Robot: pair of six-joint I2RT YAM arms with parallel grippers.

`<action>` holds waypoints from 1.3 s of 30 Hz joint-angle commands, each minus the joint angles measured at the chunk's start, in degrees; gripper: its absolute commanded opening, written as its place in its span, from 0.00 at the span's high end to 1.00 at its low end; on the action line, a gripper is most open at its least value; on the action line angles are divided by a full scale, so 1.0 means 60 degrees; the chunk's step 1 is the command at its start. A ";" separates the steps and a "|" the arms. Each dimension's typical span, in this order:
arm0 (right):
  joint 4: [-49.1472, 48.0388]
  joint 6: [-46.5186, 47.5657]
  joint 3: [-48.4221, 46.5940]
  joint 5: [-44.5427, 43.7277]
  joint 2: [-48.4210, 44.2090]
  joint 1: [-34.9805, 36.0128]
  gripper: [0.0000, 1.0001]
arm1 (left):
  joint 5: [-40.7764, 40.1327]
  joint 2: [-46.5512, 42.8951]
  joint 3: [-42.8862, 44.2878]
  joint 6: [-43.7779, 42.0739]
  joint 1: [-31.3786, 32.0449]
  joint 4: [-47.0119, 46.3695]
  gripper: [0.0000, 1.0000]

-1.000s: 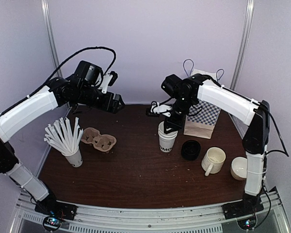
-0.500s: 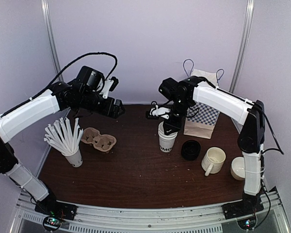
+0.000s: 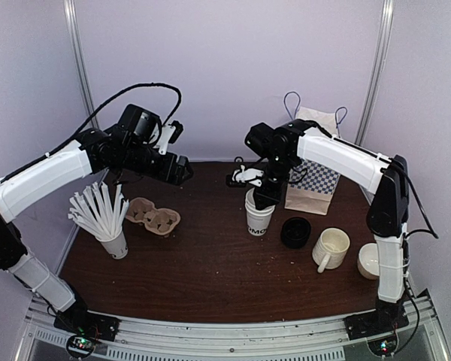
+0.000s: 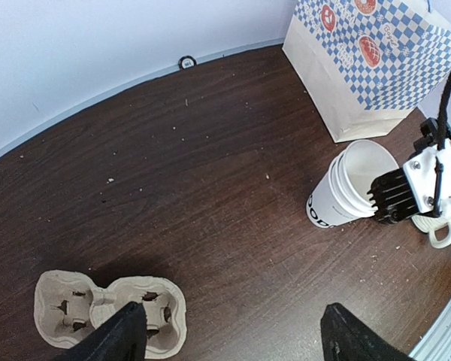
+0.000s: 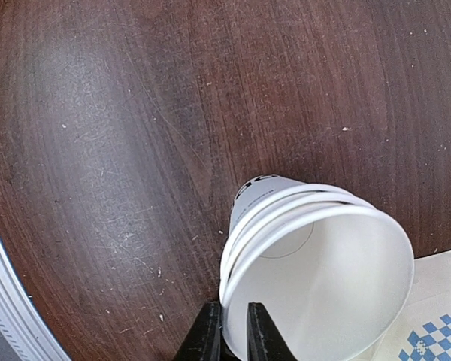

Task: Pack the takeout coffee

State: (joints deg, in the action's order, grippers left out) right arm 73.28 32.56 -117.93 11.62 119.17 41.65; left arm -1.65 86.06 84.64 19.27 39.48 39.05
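Paper cups point(image 3: 259, 218), nested, stand midway on the desk point(image 3: 210, 263). Right tool point(image 5: 233, 331), pointing down, has narrowed since a second ago and is closing on the top rim (at 7 o'clock, wrist view). Left tool point(image 4: 233, 342) hovers spread wide, empty, at their 10 o'clock.

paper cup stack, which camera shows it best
Right wrist: the paper cup stack looms large, nested rims distinct. Left wrist shows it smaller, from the side; in top external the right gripper covers its rim.

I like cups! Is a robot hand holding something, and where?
The right gripper is still closing on the top paper cup's rim; the left gripper holds nothing.
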 commanded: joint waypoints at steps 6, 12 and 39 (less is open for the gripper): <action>0.0228 -0.0147 -0.0077 -0.0179 0.0139 -0.0020 0.89 | 0.0108 -0.0245 -0.0175 0.0141 0.0011 -0.0443 0.16; 0.0277 -0.0099 -0.0066 -0.0247 -0.0012 0.0002 0.98 | 0.0274 -0.0136 -0.0338 0.0390 0.0011 -0.0722 0.16; 0.0041 -0.0614 -0.2283 0.0159 -0.0174 -0.0423 1.00 | 0.3195 0.3195 0.0360 0.4877 0.0025 -0.4962 0.25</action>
State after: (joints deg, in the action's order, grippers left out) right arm 74.74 30.79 -129.93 11.79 118.80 39.44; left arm 13.98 102.56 84.05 42.87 39.48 17.91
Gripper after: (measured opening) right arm 0.007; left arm 0.753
